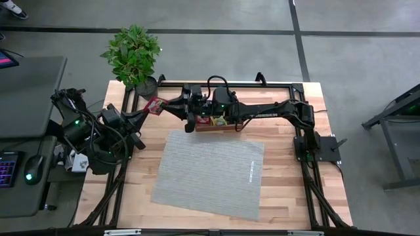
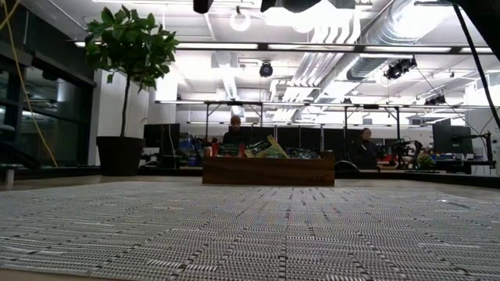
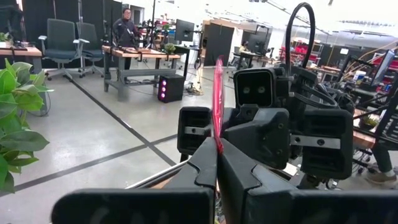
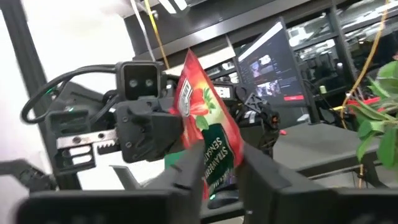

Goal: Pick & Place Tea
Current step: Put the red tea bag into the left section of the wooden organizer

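A red tea sachet [image 1: 154, 105] hangs in the air over the table's far-left part, between both grippers. In the left wrist view the sachet [image 3: 217, 93] stands edge-on, and my left gripper [image 3: 217, 155] is shut on it. In the right wrist view the sachet [image 4: 199, 106] shows its printed face. My right gripper [image 4: 221, 168] is open, with one finger on either side of the sachet's near end. More sachets sit in the brown wooden tray [image 1: 216, 122], which also shows in the low view [image 2: 269, 170]. My left gripper [image 1: 146, 111] pinches the red sachet's lower edge [image 3: 217, 142] between its two fingers. The fingers come about level from the table's left, slanting toward the far side. The sachet stands up on edge above the fingers, lifted clear of the table.
The grey mat [image 1: 210, 174] lies askew on the middle of the table, near side of the tray. A potted plant [image 1: 133, 56] stands at the far-left corner, close behind the grippers. A desk with a keyboard and mouse [image 1: 29, 167] is left of the table.
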Robot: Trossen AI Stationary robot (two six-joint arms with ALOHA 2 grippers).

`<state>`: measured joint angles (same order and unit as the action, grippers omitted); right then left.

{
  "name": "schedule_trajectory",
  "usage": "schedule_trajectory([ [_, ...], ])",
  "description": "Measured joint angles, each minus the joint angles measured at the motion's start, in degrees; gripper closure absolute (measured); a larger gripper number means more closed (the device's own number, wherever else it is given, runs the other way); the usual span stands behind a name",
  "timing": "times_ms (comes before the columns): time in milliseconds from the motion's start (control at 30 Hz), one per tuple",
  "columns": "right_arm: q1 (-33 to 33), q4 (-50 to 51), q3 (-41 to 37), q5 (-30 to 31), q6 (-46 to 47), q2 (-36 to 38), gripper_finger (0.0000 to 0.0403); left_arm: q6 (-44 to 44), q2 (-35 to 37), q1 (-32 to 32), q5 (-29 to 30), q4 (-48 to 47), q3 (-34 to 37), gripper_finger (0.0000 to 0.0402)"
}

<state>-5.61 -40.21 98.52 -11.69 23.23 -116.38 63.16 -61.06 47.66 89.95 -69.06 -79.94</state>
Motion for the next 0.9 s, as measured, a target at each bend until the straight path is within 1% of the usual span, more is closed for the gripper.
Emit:
schedule_trajectory([
  [67,0.0,0.0,0.0,-1.1,-0.7,0.0,0.0368,0.1,0.0,0.0,0.0,0.0,0.0,0.0402],
  [100,0.0,0.1,0.0,-1.7,-1.4,0.0,0.0384,0.1,0.0,0.0,0.0,0.0,0.0,0.0402],
  [133,0.1,0.1,0.0,-2.2,-2.2,0.0,0.0393,0.1,0.0,0.0,0.0,0.0,0.0,0.0402],
  [267,0.5,0.2,0.0,-3.1,-2.7,0.0,0.0398,0.1,0.0,0.0,0.0,0.0,0.0,0.0401],
  [400,0.8,2.3,0.0,-3.4,-2.7,0.0,0.04,0.1,0.0,0.0,0.0,-0.3,0.0,0.04],
  [533,1.2,5.2,0.0,-3.2,-3.0,0.1,0.0402,0.1,0.0,0.0,-0.2,-1.5,0.0,0.0387],
  [700,1.7,13.7,0.0,-2.2,-4.4,0.8,0.0402,-0.2,0.2,0.0,-0.1,-3.5,0.0,0.0355],
  [800,1.8,21.5,0.0,-1.6,-5.4,1.3,0.0402,-0.2,0.8,0.0,0.0,-4.5,0.0,0.0332],
  [900,2.1,30.7,0.0,0.3,-7.6,2.9,0.0402,-0.2,1.9,0.0,-0.2,-4.8,0.0,0.0311],
])
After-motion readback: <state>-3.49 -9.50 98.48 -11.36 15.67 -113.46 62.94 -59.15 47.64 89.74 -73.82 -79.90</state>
